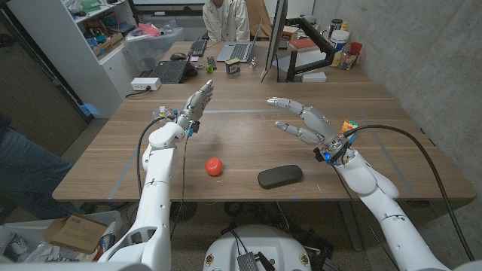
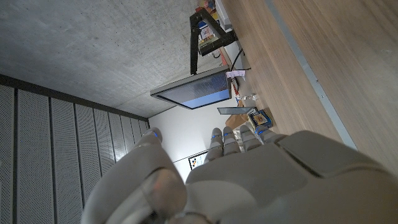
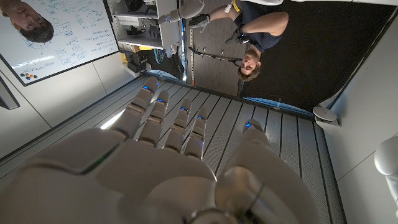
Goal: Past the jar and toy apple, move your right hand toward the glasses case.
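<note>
Head view: right hand (image 1: 307, 123) spread, empty, raised; glasses case (image 1: 280, 176) below, near wrist.

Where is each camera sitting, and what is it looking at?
Head view: sits on the robot's head, looks down at the table; both arms, left hand and right hand show.
Left wrist view: sits behind the left hand, faces the monitor.
Right wrist view: sits behind the right hand, faces a whiteboard.
Head and left wrist views share the monitor.
</note>
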{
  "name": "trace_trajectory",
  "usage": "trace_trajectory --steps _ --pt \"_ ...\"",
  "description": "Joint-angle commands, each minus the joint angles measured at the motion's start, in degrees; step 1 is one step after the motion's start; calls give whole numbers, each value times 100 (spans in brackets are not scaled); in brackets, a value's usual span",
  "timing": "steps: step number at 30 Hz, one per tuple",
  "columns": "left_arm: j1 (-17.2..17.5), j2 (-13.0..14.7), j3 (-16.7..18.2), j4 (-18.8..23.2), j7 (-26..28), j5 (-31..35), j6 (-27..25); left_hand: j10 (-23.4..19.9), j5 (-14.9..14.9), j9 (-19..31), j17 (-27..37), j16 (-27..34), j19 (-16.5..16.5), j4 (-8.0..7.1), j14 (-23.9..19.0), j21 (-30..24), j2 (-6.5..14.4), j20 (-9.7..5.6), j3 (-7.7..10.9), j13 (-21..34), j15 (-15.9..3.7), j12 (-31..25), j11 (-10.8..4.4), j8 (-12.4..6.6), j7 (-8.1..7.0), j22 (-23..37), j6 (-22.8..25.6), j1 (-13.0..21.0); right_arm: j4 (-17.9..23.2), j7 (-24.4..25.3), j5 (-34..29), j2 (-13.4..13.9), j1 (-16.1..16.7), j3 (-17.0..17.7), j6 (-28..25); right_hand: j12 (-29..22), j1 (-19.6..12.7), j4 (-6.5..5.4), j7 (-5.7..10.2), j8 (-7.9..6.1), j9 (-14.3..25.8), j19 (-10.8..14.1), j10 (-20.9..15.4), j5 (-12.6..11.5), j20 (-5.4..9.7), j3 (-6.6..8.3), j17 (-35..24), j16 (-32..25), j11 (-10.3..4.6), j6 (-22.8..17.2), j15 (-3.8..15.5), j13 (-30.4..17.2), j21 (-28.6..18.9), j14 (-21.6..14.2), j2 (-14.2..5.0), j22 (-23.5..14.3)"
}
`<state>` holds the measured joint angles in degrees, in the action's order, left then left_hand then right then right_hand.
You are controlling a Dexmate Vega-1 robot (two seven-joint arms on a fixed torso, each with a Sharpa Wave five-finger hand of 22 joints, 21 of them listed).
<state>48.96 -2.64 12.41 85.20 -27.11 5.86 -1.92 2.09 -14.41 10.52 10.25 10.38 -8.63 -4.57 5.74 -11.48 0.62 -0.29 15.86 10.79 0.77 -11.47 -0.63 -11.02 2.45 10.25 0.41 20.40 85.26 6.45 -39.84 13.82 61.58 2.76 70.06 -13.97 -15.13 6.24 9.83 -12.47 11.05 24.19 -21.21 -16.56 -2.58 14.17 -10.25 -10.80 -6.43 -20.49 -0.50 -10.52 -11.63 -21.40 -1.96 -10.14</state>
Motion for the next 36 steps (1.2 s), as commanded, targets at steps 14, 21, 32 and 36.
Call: trace_trajectory --steps 14,21,32,36 --pt "102 16 -70 143 64 95 2 36 22 25 31 38 -18 8 31 -15 56 66 -30 12 -17 -13 -16 -26 15 27 -22 12 438 893 -874 468 293 -160 -424 22 56 -5 93 9 18 19 -21 -78 1 -20 -33 -1 -37 -44 67 -36 7 -29 12 -19" --pt "129 18 -96 219 74 109 -39 34 24 25 31 37 -17 9 35 -16 58 73 -34 12 -18 -14 -27 -26 14 27 -22 13 529 1138 -992 677 335 -287 -566 28 64 -3 94 31 18 9 -16 -89 -13 -29 -33 3 -8 -8 64 -37 14 -21 27 -18" --pt "146 14 -129 267 92 121 -93 43 27 25 31 38 -21 10 36 -16 60 78 -43 12 -19 -12 -25 -28 18 27 -19 16 788 1436 -1262 985 451 -448 -907 47 65 6 127 66 17 -18 15 -111 -49 -37 -32 8 28 57 62 -39 30 -12 45 -18" --pt "128 9 -143 234 94 123 -71 38 28 25 31 38 -20 11 36 -17 62 79 -46 12 -17 -14 -20 -31 19 27 -12 16 814 1558 -1337 1090 485 -537 -1059 61 58 13 121 101 16 -24 43 -121 -54 -36 -31 7 46 137 61 -39 33 -16 49 -18"
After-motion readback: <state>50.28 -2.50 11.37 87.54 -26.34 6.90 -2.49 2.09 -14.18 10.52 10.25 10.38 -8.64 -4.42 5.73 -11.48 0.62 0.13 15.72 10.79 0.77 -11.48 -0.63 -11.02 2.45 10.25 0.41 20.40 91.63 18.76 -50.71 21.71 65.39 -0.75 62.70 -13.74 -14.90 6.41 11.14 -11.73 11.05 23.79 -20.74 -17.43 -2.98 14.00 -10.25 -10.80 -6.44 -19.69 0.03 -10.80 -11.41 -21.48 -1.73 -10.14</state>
